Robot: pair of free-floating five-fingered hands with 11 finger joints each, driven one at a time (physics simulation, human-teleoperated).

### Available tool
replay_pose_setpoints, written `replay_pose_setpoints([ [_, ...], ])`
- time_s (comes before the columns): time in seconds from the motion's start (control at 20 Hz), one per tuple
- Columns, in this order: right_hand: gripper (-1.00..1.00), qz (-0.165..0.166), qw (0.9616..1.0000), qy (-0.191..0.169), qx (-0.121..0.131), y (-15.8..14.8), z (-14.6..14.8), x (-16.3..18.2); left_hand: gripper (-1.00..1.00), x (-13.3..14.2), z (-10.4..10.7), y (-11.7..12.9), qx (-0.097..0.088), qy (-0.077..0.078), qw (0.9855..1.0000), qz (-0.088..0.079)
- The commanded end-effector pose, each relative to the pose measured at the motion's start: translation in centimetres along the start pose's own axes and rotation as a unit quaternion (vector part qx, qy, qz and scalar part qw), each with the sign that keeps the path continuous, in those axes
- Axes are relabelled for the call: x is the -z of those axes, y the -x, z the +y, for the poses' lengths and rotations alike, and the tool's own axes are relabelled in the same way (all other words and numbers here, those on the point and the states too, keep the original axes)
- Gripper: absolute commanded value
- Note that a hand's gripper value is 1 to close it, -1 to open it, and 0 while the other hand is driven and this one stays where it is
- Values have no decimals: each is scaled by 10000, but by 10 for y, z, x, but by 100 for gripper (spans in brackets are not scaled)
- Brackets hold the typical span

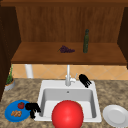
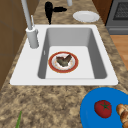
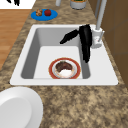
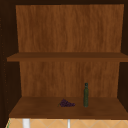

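- You have a speckled stone tabletop (image 1: 110, 92) with a white sink (image 1: 47, 86) set into it.
- On its left lies a blue plate (image 1: 10, 113) carrying a tomato (image 1: 21, 105) and some brown bits (image 1: 16, 113).
- On its right lies a white plate (image 1: 115, 115).
- Above, a wooden shelf (image 1: 37, 56) bears a green bottle (image 1: 86, 41) and grapes (image 1: 66, 49).

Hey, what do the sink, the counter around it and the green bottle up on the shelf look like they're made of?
The sink looks like white glazed ceramic or enamel: a smooth, even surface with soft shading. The counter looks like polished granite, going by its brown and tan speckle. The green bottle looks like dark glass, with a slim neck and a deep colour, though plastic cannot be ruled out. The right hand hovers by the faucet.
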Motion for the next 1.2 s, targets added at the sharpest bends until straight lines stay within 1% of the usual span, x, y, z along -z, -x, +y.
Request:
replay_pose_setpoints([
  [0.0,-100,-533,9978,300,273,-7,23,0,0,0,0,0,0,0,10000,0],
  [0.15,-100,-802,9953,434,326,-10,38,0,0,0,0,0,0,0,10000,0],
  [0.3,-100,-1105,9916,558,365,-15,55,-1,0,0,0,0,0,0,10000,0],
  [0.4,-100,-1299,9883,694,407,-18,64,0,0,0,0,0,0,0,10000,0],
  [0.55,-100,-1610,9822,866,429,-23,75,-1,0,0,0,0,0,0,10000,0],
  [0.65,-100,-1827,9785,873,384,-33,74,-2,0,0,0,0,0,0,10000,0],
  [0.7,-100,-1891,9775,872,343,-37,73,-2,0,0,0,0,0,0,10000,0],
  [0.8,-100,-2022,9742,937,363,-42,74,-2,0,0,0,0,0,0,10000,0],
  [0.95,-100,-2260,9675,1063,394,-50,76,-3,0,0,0,0,0,0,10000,0],
  [1.0,-100,-2282,9651,1203,450,-52,78,-5,0,0,0,0,0,0,10000,0],
  [1.05,-100,-2387,9622,1239,441,-56,79,-5,0,0,0,0,0,0,10000,0],
  [1.1,-100,-2508,9593,1251,347,-60,78,-3,0,0,0,0,0,0,10000,0],
  [1.15,-100,-2598,9563,1307,304,-63,79,-2,0,0,0,0,0,0,10000,0],
])
